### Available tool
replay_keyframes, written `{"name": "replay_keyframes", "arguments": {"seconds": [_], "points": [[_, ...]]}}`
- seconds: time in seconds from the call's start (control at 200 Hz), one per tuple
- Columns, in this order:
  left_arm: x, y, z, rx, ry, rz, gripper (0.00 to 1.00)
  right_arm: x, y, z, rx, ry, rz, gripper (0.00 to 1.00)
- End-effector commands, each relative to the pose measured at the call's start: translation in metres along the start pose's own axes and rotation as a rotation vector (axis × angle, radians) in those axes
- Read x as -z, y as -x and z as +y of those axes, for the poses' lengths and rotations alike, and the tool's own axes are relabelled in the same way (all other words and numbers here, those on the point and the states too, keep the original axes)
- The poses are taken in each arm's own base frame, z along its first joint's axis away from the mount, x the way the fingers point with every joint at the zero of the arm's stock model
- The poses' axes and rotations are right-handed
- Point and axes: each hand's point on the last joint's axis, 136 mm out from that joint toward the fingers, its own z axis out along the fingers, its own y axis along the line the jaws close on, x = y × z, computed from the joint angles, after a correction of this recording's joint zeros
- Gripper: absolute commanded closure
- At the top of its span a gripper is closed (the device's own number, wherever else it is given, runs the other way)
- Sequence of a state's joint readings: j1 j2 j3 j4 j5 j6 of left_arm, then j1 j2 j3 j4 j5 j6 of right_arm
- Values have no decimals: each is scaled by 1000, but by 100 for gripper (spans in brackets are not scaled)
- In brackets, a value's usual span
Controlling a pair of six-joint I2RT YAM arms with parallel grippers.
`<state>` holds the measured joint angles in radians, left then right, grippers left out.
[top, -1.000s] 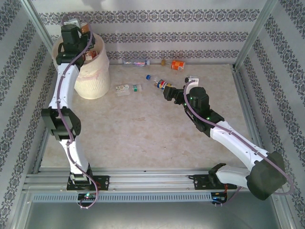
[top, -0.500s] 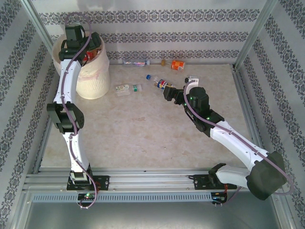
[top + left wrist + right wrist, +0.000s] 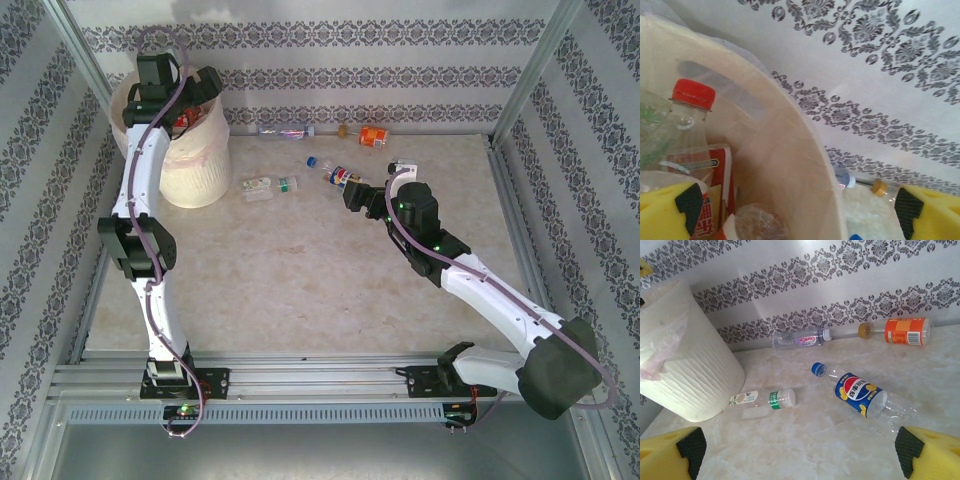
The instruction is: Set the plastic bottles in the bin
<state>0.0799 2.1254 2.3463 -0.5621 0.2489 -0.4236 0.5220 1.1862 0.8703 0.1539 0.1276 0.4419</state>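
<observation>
Cream bin (image 3: 195, 165): stands at the far left corner of the worktop (image 3: 300, 270), with a thin liner (image 3: 662, 347) inside it; a red-capped bottle (image 3: 687, 125) and others lie inside.
Left fingers (image 3: 927, 215): spread wide over the bin's mouth, holding nothing.
Right fingers (image 3: 930, 455): spread wide and empty, high over the worktop, just short of the blue-labelled bottle (image 3: 860, 392).
Loose bottles: green-labelled one (image 3: 767, 399) beside the bin; clear one (image 3: 800, 340) and orange-labelled one (image 3: 902, 330) against the back wall (image 3: 790, 270).
Risk, right side: you may see the round bottle roll or squirt away if the fingers close off-centre on its slick body.
Risk, left side: watch the liner; a finger catching it on the way out could drag or tip the bin.
</observation>
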Motion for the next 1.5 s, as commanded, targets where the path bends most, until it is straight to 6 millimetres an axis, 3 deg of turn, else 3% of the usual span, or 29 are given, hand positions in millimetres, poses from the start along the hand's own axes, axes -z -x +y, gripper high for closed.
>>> {"name": "replay_keyframes", "arguments": {"seconds": [0.0, 0.325, 0.49, 0.66, 0.819, 1.069, 1.304, 1.494], "points": [[38, 20, -33, -16, -90, -50, 0, 6, 5, 3, -3, -2, -23, 2], [64, 9, -67, -162, -170, -102, 0, 7, 3, 0, 1, -11, -22, 2], [70, -6, -90, -264, -241, -91, 0, 6, 3, 0, 3, -14, -21, 2], [78, -59, -139, -626, -371, -6, 0, 6, 2, -1, 2, -18, -22, 2], [69, -110, -153, -820, -445, 106, 0, 6, 3, -1, 2, -18, -24, 2], [47, -164, -146, -892, -523, 264, 0, 9, 2, -4, 5, -31, -24, 2], [1, -213, -119, -846, -450, 424, 0, 13, 1, -9, 10, -49, -24, 2], [-46, -250, -84, -872, -233, 506, 0, 15, 2, -12, 17, -61, -29, 2]]}}
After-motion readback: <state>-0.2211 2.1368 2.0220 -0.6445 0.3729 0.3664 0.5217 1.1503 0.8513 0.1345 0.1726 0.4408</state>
